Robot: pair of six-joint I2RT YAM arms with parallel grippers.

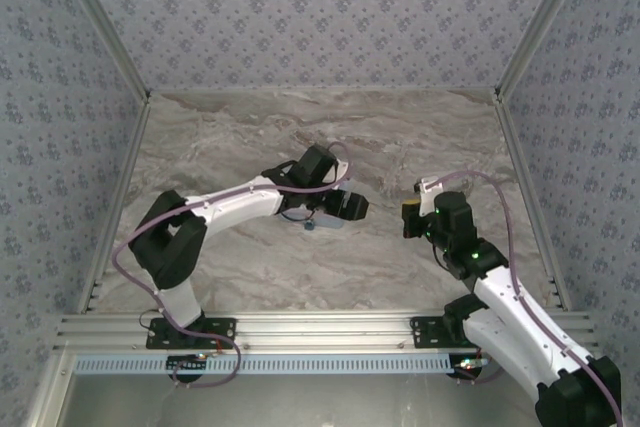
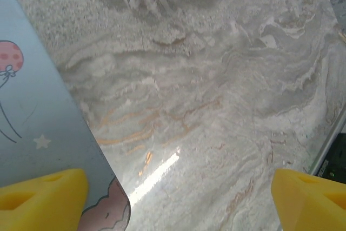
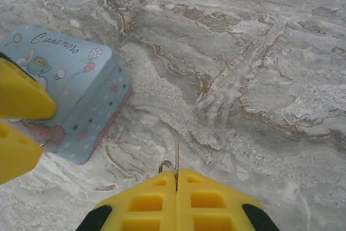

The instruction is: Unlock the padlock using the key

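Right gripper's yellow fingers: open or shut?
Shut: the right gripper has its yellow pads pressed together, gapless, pinching a thin silver key.

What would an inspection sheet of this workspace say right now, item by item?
Surface: marble-patterned table.
Job's things: key pinched in the right gripper; padlock likely the small bluish spot under the left arm, too small to be sure.
Container: light-blue cartoon tin.
Grippers: left gripper open, one finger at the tin; right shut.
Cables: purple cables along both arms.
Surroundings: patterned walls, metal rail.
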